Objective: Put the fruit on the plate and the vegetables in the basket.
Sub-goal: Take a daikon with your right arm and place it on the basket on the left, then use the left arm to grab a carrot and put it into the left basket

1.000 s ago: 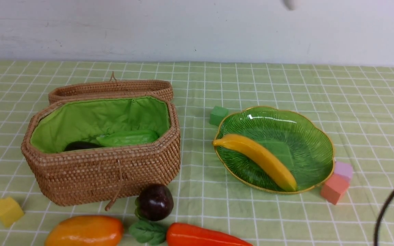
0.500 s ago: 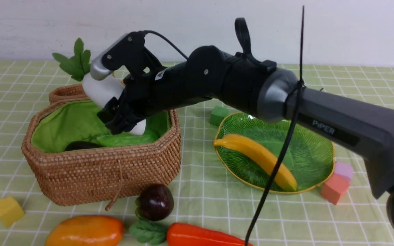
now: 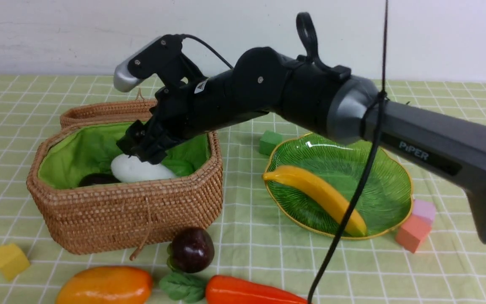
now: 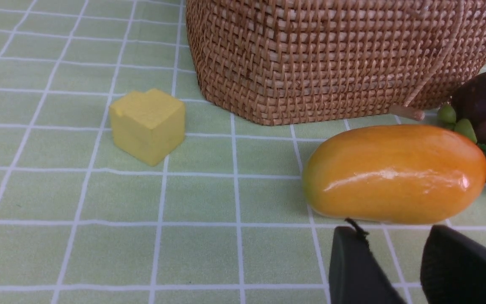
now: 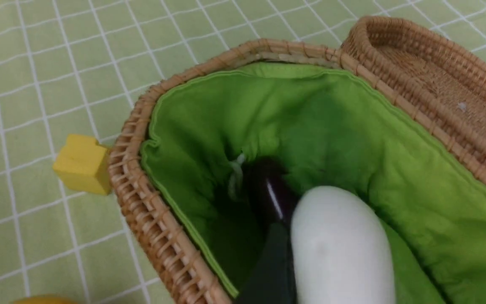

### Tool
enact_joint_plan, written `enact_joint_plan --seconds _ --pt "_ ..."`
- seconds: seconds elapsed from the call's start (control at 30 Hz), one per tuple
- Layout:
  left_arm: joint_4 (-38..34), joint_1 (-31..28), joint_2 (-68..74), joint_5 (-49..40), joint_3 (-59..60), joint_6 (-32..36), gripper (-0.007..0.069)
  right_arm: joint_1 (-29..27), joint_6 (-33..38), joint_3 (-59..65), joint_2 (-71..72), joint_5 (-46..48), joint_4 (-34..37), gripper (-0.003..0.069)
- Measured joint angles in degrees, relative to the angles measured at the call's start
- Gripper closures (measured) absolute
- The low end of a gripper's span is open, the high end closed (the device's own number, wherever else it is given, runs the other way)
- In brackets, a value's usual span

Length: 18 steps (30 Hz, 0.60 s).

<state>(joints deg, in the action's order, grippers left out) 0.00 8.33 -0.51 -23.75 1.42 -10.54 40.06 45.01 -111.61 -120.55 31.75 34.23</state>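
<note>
**Front view.** The right end effector (image 3: 141, 147) is hanging over the basket (image 3: 133, 211) at centre left of the frame. Its jaws are standing apart just above the white radish (image 3: 139, 171). The radish is lying inside on the green lining, beside the eggplant (image 3: 93, 179). The banana (image 3: 319, 198) is lying on the plate (image 3: 378, 169) at centre right. The mango (image 3: 106, 285), the maroon fruit (image 3: 191, 250) and the carrot (image 3: 247, 291) are lying on the tabletop (image 3: 437, 126) along the lower edge.

**Left wrist view.** The left end effector (image 4: 395, 253) is sitting low over the tabletop, jaws apart and gripping nothing. The mango (image 4: 395, 173) is lying directly ahead of it, near. Its long axis is running across the approach, in line with the jaw opening, so a wrist turn is probably required. The left arm is judged the nearer to it.

**Right wrist view.** The radish (image 5: 340, 245) is lying between the spread fingers (image 5: 272, 270), clear of the far one and touching the eggplant (image 5: 268, 190).
</note>
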Motion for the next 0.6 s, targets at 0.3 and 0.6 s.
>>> enact_joint_plan --seconds 0.3,0.6 --pt "0.0 0.0 0.0 0.0 0.0 0.0 0.0386 -11.31 -4.31 0.0 17.62 22.28 -2.85 0.0207" --pt "0.0 0.0 0.0 0.0 0.0 0.0 0.0386 -35.66 -25.13 2.9 35.93 35.74 -8.44 0.0643"
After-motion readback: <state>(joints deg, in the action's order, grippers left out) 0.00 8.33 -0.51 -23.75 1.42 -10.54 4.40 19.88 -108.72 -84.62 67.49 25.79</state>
